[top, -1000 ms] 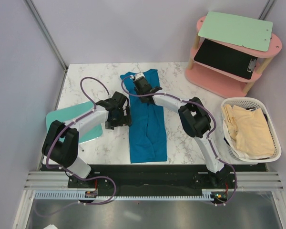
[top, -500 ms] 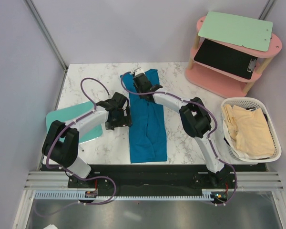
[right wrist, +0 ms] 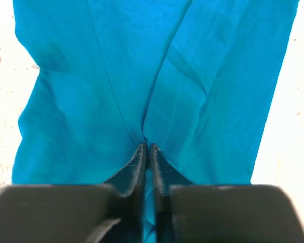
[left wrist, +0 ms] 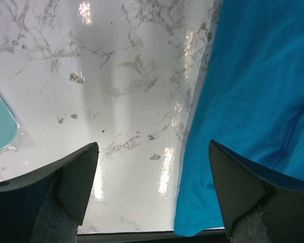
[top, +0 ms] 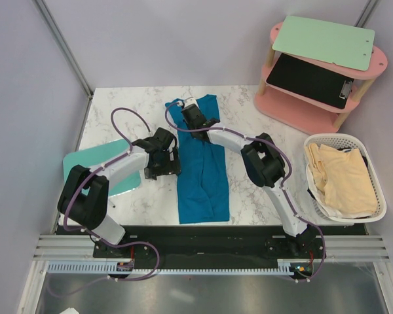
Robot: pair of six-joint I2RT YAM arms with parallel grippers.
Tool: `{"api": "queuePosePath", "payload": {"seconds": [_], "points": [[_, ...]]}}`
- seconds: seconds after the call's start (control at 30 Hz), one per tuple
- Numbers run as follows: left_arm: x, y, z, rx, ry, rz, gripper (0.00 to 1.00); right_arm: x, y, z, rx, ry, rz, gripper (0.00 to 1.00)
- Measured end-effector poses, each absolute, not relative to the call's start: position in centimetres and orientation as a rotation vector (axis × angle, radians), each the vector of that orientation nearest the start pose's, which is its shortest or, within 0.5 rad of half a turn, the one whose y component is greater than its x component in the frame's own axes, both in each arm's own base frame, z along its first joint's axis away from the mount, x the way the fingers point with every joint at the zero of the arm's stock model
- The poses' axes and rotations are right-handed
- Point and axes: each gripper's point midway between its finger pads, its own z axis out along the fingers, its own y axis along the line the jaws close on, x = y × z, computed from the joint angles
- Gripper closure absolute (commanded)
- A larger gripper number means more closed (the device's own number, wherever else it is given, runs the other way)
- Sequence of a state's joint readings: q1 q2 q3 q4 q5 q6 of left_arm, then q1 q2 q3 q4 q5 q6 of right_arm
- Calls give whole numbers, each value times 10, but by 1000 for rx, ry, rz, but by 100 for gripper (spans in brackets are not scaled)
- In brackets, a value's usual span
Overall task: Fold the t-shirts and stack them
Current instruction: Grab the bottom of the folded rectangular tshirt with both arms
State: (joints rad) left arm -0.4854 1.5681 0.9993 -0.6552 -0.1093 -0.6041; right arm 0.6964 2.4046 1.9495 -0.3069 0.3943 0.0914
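Far across the counter, we're stretching R arm, R gripper pinching teal t-shirt; L gripper hovering spread nearby.

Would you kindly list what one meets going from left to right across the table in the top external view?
mint-green board → teal-blue t-shirt → white mesh basket holding cream t-shirts

No legible txt or labels.
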Motion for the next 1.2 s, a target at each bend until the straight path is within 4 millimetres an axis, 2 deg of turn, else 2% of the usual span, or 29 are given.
{"api": "queuePosePath", "payload": {"seconds": [0.3,0.57,0.63,0.67,0.77,0.9,0.93,1.0,1.03,1.07,1.2], "points": [[270,-147,45,-192,2790,-114,6,507,334,43,-446,2197,-68,100],[267,-146,43,-192,2797,-109,6,500,306,44,-334,2206,-94,100],[267,-146,43,-191,2798,-110,6,502,296,47,-291,2211,-90,95],[267,-146,43,-191,2799,-113,6,505,291,48,-272,2213,-87,84],[267,-147,43,-190,2801,-118,6,511,283,49,-231,2215,-77,71],[266,-148,43,-189,2804,-127,10,513,278,46,-220,2219,-69,69],[266,-149,43,-186,2804,-129,13,513,278,45,-223,2220,-66,68],[265,-151,44,-180,2803,-134,40,512,279,45,-226,2220,-59,68],[265,-152,46,-170,2798,-141,80,511,281,45,-229,2219,-54,69],[264,-154,47,-163,2795,-145,96,511,281,46,-231,2218,-51,68],[262,-173,57,-88,2768,-188,98,512,286,53,-234,2199,-17,73]]}}
